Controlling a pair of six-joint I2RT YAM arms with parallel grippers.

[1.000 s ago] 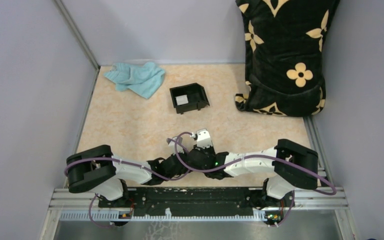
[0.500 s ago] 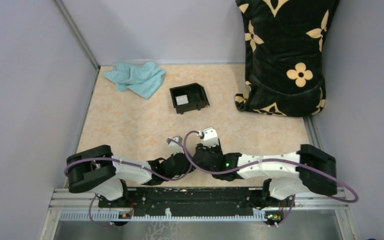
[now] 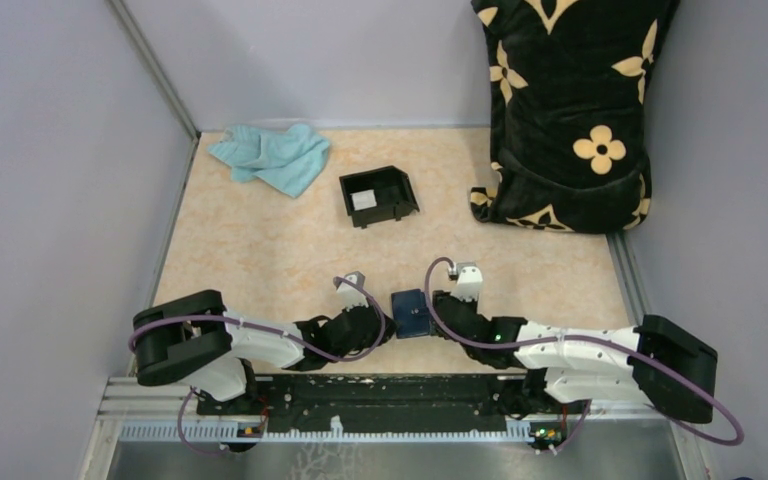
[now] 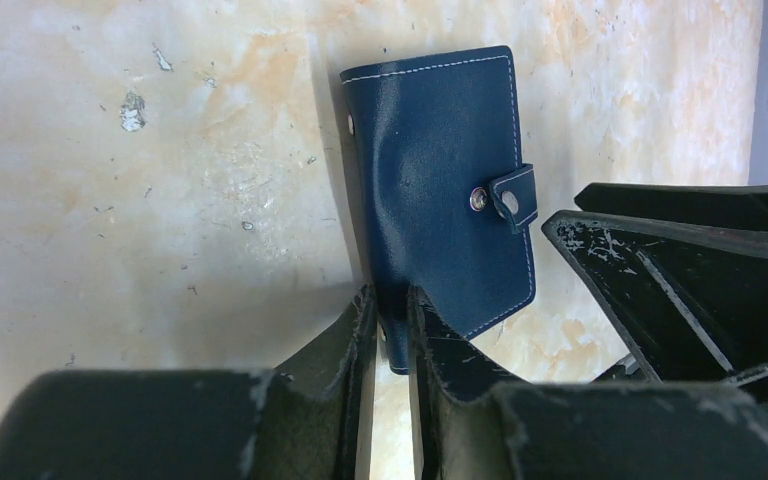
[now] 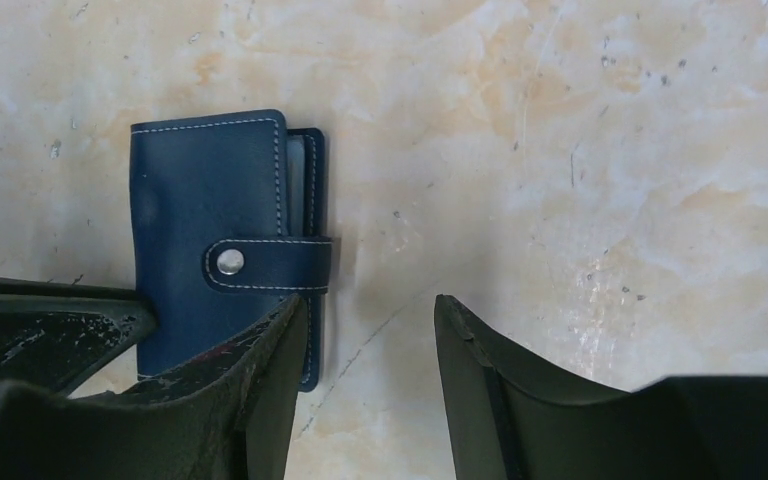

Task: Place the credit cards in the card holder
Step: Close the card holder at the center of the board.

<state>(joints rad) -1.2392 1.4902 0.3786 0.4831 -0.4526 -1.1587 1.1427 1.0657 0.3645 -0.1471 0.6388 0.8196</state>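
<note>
Left wrist view shows you the left end effector (image 4: pixel 392 318) clamped on the near edge of the folded-shut, unsnapped card holder (image 4: pixel 440 170), flat on the worktop (image 4: pixel 160 200); just right of it, the right end effector (image 5: pixel 368 310) stands apart, empty.

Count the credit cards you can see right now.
1: a pale card lying in the black box. Others may be tucked out of sight inside the closed card holder.

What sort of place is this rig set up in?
Probably a lab test cell, not a home or shop: plain grey walls box in a small marble-patterned table, an aluminium rail lines its near edge, and props like a teal cloth lie about.
</note>
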